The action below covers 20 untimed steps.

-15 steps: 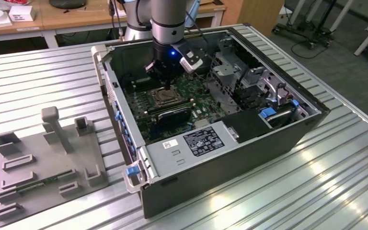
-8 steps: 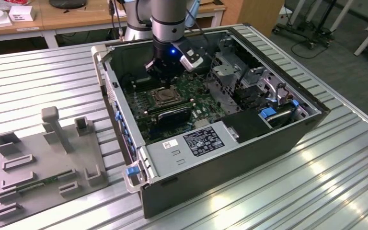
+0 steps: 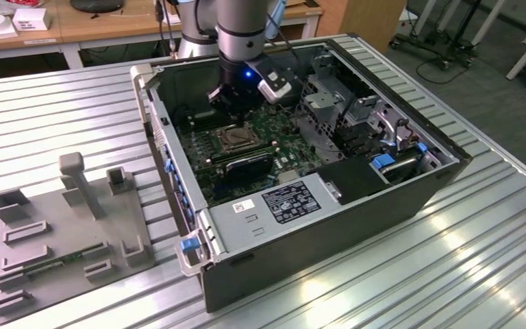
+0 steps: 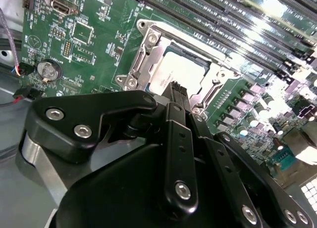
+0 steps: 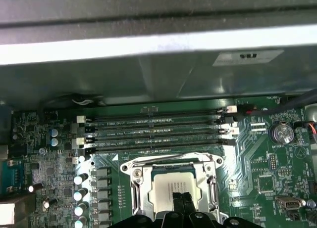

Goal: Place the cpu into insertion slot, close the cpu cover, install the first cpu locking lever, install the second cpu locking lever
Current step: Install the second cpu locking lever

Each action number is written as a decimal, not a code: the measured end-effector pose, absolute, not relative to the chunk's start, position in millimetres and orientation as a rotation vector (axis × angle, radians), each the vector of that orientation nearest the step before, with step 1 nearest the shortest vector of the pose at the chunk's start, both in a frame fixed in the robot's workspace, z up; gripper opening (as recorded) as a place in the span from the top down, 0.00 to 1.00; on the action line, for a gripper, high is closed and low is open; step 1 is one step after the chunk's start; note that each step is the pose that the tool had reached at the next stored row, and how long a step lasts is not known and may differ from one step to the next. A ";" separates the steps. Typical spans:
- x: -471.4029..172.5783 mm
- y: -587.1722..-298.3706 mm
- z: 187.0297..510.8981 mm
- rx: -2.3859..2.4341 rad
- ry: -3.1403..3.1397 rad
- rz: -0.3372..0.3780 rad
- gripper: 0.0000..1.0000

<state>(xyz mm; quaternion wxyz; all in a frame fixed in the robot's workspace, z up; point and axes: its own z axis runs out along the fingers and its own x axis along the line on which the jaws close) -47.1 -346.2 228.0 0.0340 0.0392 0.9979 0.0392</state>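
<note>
While the arm hangs inside the open computer case [image 3: 336, 205], we record the following, each item placed against the insertion slot [image 5: 172, 186]. Item: the cpu [image 4: 179, 73], grey face up, seated flat inside the slot in both wrist views. Item: the cpu cover [image 4: 148, 50], silvery frame lying down around the chip, its window showing the chip face; we judge it closed or nearly so, though whether it is latched we cannot tell. Item: the gripper [image 4: 176, 88], directly above the slot, fingers pressed together into one narrow tip with nothing between them, the tip over the chip's near edge; contact or a small gap we cannot tell. Item: the memory slots [image 5: 153, 131], long and black, just beyond the slot on the motherboard [image 3: 272, 147]. Item: a grey parts tray [image 3: 62, 233], well apart from the slot, outside the case. Handling note, as our judgement: with fingers together the tip serves as a pusher, so we press only on frame or lever metal, squarely and slowly, keeping off the chip face and off the small capacitors [image 5: 79, 193] beside the slot.
</note>
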 end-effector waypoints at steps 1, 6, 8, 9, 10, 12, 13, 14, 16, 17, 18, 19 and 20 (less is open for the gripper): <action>-47.1 -347.4 228.0 0.121 3.069 0.121 0.90; -47.1 -354.2 227.9 0.121 3.069 0.121 0.90; -47.1 -357.0 228.0 0.121 3.069 0.121 0.90; -47.1 -358.5 228.0 0.121 3.069 0.121 0.90; -47.1 -359.8 228.0 0.121 3.069 0.121 0.90; -47.1 -362.1 227.9 0.121 3.069 0.121 0.90; -47.1 -362.7 227.9 0.121 3.069 0.121 0.90; -47.1 -363.3 228.0 0.121 3.069 0.121 0.90; -47.1 -364.9 228.0 0.121 3.069 0.121 0.90; -47.1 -365.8 227.9 0.121 3.069 0.121 0.90; -47.1 -366.8 227.9 0.121 3.069 0.121 0.90; -47.1 -367.9 228.0 0.121 3.069 0.121 0.90; -47.1 -369.0 227.9 0.121 3.069 0.121 0.90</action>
